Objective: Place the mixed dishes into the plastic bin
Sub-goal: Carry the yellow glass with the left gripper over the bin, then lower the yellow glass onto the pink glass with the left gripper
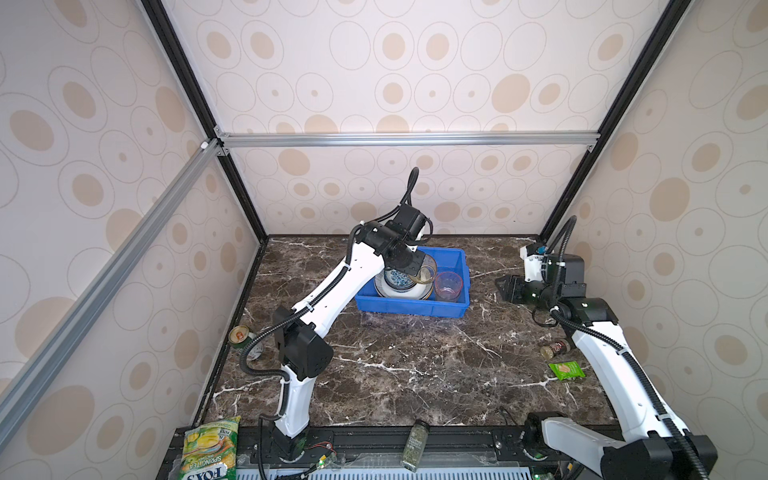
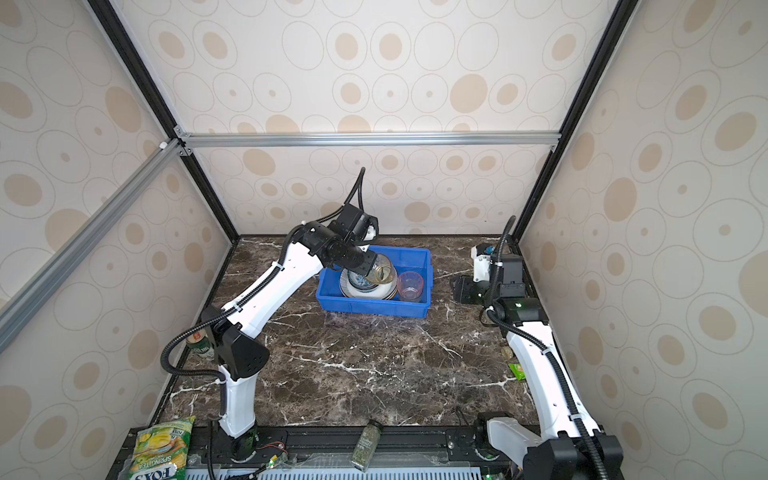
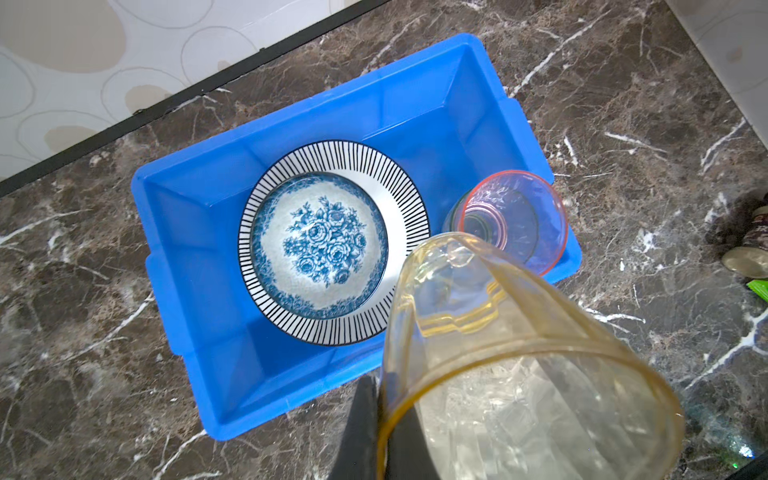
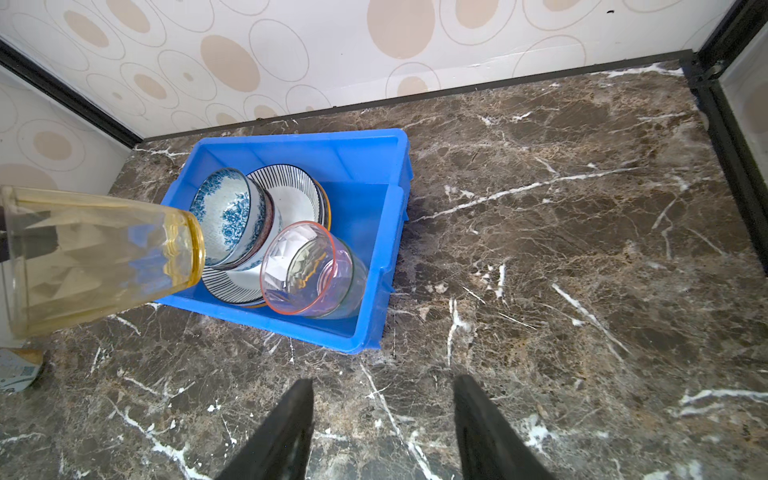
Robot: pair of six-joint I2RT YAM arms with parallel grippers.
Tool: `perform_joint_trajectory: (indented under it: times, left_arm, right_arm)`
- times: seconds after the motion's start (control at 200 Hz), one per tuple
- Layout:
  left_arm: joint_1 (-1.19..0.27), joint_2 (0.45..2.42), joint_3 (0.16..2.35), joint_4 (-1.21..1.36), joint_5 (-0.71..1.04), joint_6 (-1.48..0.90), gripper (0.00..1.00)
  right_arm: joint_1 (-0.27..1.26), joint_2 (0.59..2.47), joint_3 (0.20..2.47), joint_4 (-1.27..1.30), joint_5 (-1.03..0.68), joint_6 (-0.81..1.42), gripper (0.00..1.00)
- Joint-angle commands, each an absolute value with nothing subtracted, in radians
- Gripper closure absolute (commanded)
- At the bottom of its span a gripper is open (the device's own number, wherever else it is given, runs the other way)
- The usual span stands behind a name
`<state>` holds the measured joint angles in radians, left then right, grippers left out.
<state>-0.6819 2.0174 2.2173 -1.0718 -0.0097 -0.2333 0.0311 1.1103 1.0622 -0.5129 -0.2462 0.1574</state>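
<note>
L gripper (image 3: pixel 384 432) pinches the rim wall of the yellow tumbler (image 3: pixel 519 374), held tilted w/ its base pointing away from the gripper, over the blue bin (image 3: pixel 199 257). Below and ahead of that gripper, inside the bin: blue floral bowl (image 3: pixel 320 241) sits on the striped-rim plate (image 3: pixel 399 178), pink tumbler (image 3: pixel 515 220) just beside them. R gripper (image 4: pixel 383 381) is spread, nothing between its jaws, over bare counter (image 4: pixel 582 249), bin ahead of it and apart.
</note>
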Motion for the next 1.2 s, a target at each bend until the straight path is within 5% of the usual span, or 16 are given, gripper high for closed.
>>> perform_joint_trajectory:
  times: [0.0,1.196]
  left_arm:
    - [-0.692,2.027,2.266,-1.014,0.035,-0.215,1.0]
    - [-0.713,2.199,2.342,-0.947,0.149,-0.256,1.0]
  right_arm:
    - [0.024,1.118,1.112,-0.534,-0.224,0.132,0.43]
    - [0.023,1.221,1.17,-0.541,-0.254,0.15,0.43]
